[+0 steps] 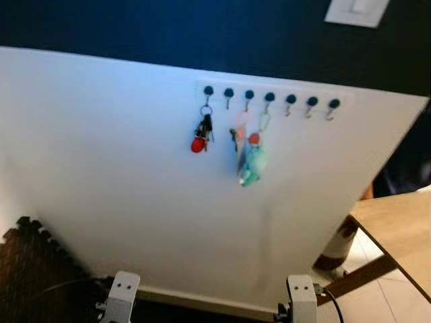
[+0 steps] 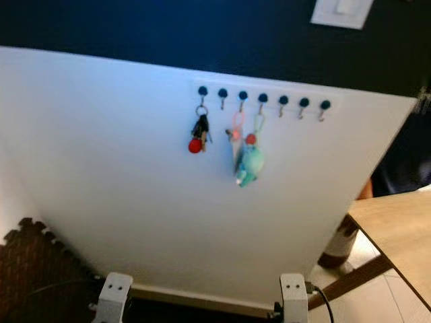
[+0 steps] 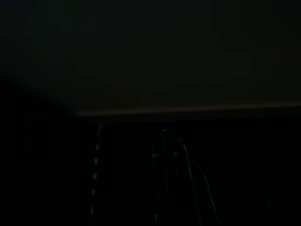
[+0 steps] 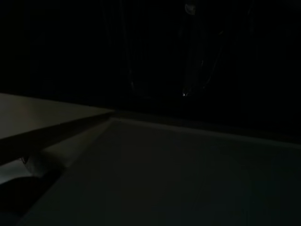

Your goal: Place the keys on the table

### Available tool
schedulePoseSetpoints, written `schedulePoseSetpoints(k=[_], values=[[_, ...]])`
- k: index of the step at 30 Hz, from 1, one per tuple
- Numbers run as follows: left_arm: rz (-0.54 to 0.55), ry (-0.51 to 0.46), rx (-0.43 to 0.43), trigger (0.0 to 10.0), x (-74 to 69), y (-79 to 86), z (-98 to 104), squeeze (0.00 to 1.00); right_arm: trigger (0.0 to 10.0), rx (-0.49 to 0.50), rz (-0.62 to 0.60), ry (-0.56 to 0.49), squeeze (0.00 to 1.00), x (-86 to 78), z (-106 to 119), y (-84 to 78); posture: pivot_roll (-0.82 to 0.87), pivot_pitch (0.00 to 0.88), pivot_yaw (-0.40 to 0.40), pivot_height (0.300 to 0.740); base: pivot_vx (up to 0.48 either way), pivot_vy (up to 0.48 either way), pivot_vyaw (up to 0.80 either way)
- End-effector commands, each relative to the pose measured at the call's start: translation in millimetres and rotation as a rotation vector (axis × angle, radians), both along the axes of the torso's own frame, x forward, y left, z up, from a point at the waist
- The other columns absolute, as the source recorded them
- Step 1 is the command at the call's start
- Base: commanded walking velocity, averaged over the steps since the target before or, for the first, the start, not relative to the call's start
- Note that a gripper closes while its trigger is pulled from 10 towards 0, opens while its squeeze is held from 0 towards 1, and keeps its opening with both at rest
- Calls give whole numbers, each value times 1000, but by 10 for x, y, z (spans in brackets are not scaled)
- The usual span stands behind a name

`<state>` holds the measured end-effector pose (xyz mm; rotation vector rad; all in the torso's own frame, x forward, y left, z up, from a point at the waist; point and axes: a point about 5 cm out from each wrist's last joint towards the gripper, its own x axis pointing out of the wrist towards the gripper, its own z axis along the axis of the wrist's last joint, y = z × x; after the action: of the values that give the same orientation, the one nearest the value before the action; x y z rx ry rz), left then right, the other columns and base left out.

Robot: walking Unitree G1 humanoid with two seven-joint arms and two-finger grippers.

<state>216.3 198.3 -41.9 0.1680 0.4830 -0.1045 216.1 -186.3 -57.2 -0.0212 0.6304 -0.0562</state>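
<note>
my grippers: low at my sides, finger state I cannot tell | keys (image 1: 202, 134): hooked above, ahead | table (image 1: 397, 232): to my right

White wall panel (image 1: 101, 168) fills the middle of the frame, with a dark navy band (image 1: 168, 27) across the top. A white switch plate (image 1: 357, 10) sits upper right. The row of hooks (image 1: 269, 99) has dark teal knobs. The left keys (image 1: 201, 134) are dark with a red tag; the middle bunch (image 1: 250, 158) shows pink, red and mint-green. The table (image 1: 397, 232) at right is light wood; the mat (image 1: 34, 269) lower left is dark brown
</note>
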Motion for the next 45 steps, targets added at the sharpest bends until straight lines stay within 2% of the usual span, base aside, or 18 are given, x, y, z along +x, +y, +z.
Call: schedulePoseSetpoints(k=[1,21,23,40,45], values=[[-1,15,16,10000,-10,27,-10,0,10000,6,-17,10,0,-7,-6,-25,117,28,-56,740,0,0,0],[16,44,31,10000,-9,49,-29,0,10000,8,-9,9,0,12,2,-15,122,13,-57,740,0,0,0],[18,54,33,10000,-12,47,-38,0,10000,8,-9,9,0,12,2,-16,122,13,-57,740,0,480,0],[-44,2,52,10000,56,-17,25,0,10000,11,-21,6,0,3,0,-27,117,12,-51,740,0,56,0],[-26,-5,32,10000,63,-14,33,0,10000,11,-22,8,0,-3,-4,-26,118,16,-52,740,0,0,0]])
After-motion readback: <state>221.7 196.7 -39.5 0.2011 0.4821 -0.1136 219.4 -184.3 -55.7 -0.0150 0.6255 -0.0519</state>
